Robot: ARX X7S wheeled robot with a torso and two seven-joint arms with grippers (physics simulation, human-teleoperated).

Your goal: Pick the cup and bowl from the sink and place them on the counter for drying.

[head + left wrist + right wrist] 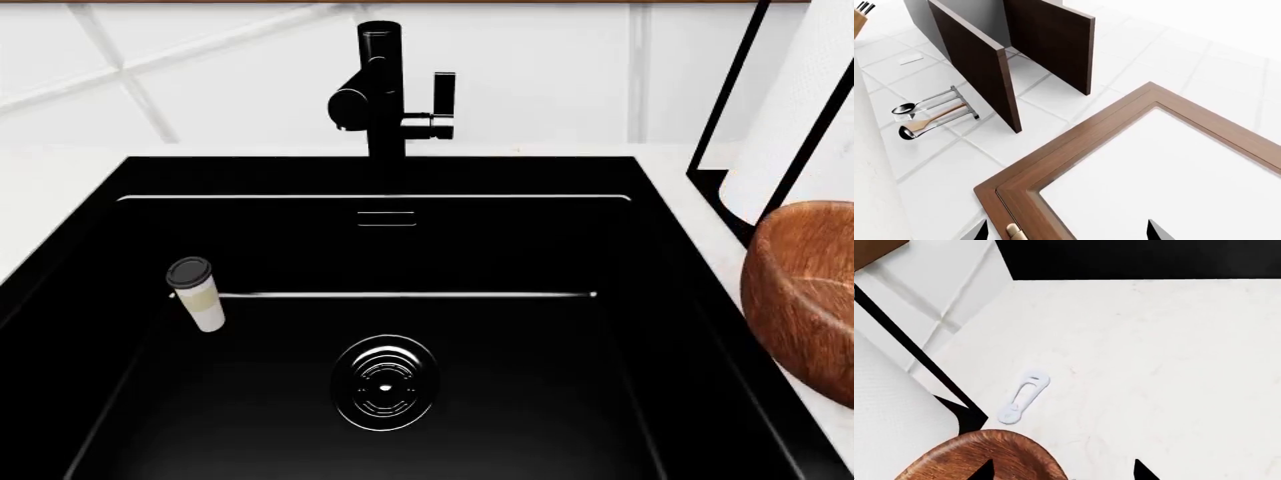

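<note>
So the cup (196, 293) is a little takeaway thing, cream-white tapered body with a round black lid, sitting in the left half of the head view, leaning a bit, down inside the sink (534, 400) near its left wall. It's tiny next to the bowl (807, 300), which is a fat reddish-brown wooden one with obvious grain and thick walls, at the right edge of the head view, out of the basin and on the counter (1154, 365), tipped so its opening faces up and to the right. In the right wrist view its rim (981, 455) fills the bottom left.

The sink itself is a big matte-black rectangle with a round black drain (384, 383) low in the middle and a tall black faucet (387, 95) at the top centre, white diagonal tiles behind it. A paper towel roll on a black holder (801, 110) stands at the upper right, just behind the bowl. A small white clip-like thing (1024, 396) lies on the white stone near the bowl.

Right gripper (1064, 472): only two dark fingertip corners show, set wide apart, one of them over the bowl's rim; hard to say if it's touching. Left gripper (1067, 232): same deal, tips spread wide, nothing between them, pointed at a wood-framed white panel (1167, 175) with a utensil rack (931, 114) beyond.
</note>
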